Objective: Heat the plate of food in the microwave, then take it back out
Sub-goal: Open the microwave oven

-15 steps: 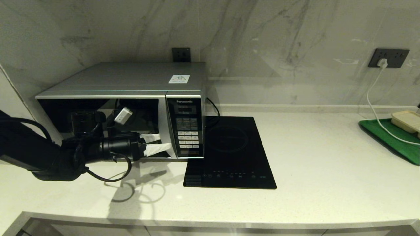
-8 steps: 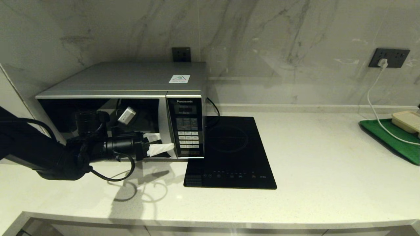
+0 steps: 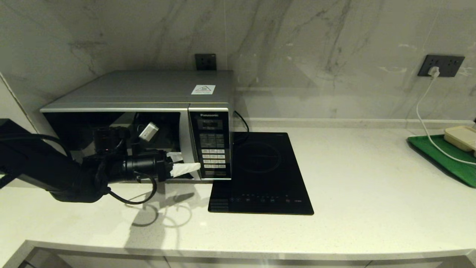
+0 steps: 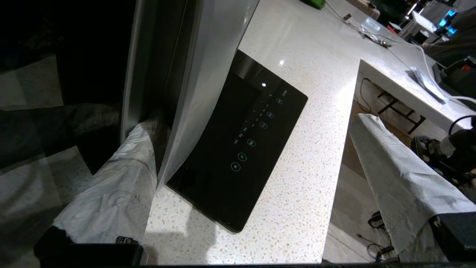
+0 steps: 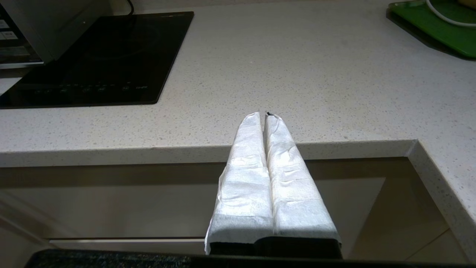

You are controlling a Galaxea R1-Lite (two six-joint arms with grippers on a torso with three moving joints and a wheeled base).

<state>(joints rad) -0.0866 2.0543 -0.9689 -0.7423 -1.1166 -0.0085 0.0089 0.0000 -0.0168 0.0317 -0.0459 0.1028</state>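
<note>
Now look at your microwave point(image 3: 148, 108), sitting left of centre in the head view with its door shut; the plate of food is nowhere to be seen. Your left gripper point(image 3: 182, 163) sits at the door's right edge, fingers point(image 4: 111, 190) spread wide, one tucked behind the curved handle point(image 4: 193, 89). Right of it lies the black hob point(image 3: 260, 171). Your right gripper point(image 5: 266, 117) hangs off the counter point(image 5: 297, 74) edge, fingers pressed together, holding nothing.

We see a matte black left arm point(image 3: 55, 175) with a looped black cable point(image 3: 139, 197) and a small white tag point(image 3: 148, 131). Both grippers' fingers point(image 5: 256, 167) are wrapped in white crinkled paper-like padding.
</note>
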